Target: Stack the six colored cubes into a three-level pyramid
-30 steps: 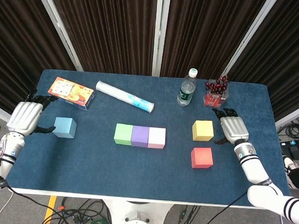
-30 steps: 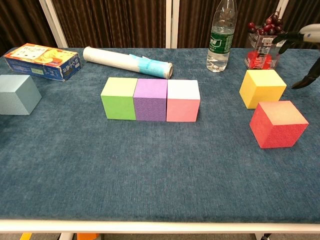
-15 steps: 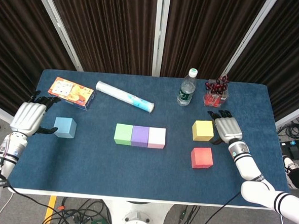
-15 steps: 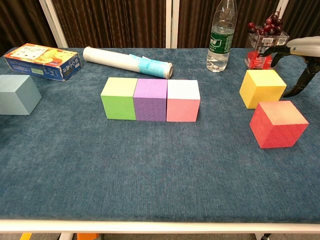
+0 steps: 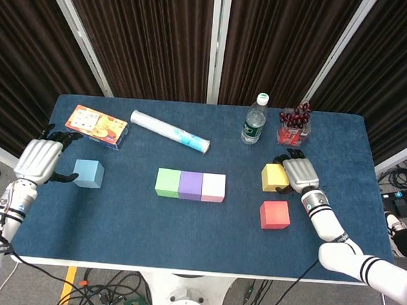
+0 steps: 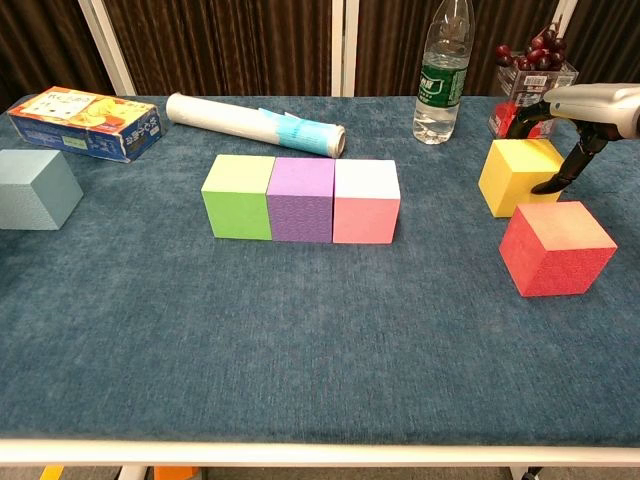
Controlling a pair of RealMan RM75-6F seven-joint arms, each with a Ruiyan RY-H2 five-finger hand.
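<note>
Since the earlier frames, the right hand (image 5: pixel 297 174) has travelled toward 9 o'clock and now sits over the right edge of the yellow cube (image 5: pixel 274 177), fingers spread around it; whether it actually grips the cube cannot be told. The left hand (image 5: pixel 40 160) is still beside the blue cube (image 5: pixel 88 173), fingers apart and holding nothing.

Cube count: six, all resting on the blue table (image 5: pixel 186 214), none stacked.
- Three form a touching row at table centre: green cube (image 5: pixel 168 182), purple cube (image 5: pixel 190 185), pink cube (image 5: pixel 213 187), in that order from 9 to 3 o'clock.
- At 3 o'clock from the row sits the yellow cube, with the red cube (image 5: pixel 275 214) near it at its 6 o'clock.
- At 9 o'clock from the row, well apart, sits the blue cube.

Other items, one each, along the 12 o'clock edge: a printed box (image 5: pixel 97 126), a rolled tube (image 5: pixel 169 132), a water bottle (image 5: pixel 254 121), and a clear cup (image 5: pixel 293 128) of red items.

View differences:
- Only the head view shows the left hand and both forearms.
- Chest view shows the right hand (image 6: pixel 585 105) from the side, with dark fingers (image 6: pixel 570 168) reaching down past the top of the yellow cube (image 6: pixel 515 172); it crops the blue cube (image 6: pixel 35 188) at the 9 o'clock frame edge.
</note>
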